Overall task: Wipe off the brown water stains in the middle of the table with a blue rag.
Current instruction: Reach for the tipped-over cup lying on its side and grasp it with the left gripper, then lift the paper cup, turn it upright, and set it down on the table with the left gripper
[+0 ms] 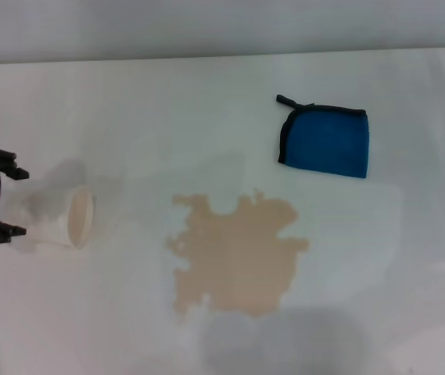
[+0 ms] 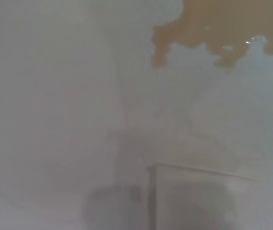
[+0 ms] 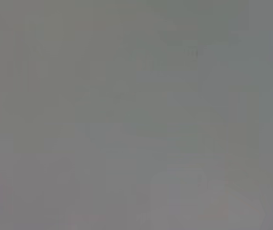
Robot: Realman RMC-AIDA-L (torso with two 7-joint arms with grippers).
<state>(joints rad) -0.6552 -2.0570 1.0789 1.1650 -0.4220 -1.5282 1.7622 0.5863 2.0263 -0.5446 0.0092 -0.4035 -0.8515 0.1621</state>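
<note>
The brown water stains (image 1: 238, 254) form a ragged tan puddle in the middle of the white table (image 1: 128, 117). The puddle's edge also shows in the left wrist view (image 2: 222, 24). The blue rag (image 1: 328, 141) lies folded and flat beyond the puddle, to its right, with its black loop at the corner. My left gripper (image 1: 17, 201) is at the far left edge, low over the table, with its black fingers spread. It is far from the rag and the puddle. My right gripper is out of view.
A pale cup (image 1: 69, 217) lies on its side just right of the left gripper's fingertips, mouth toward the puddle. It shows faintly in the left wrist view (image 2: 194, 196). The table's far edge (image 1: 222, 53) runs along the top.
</note>
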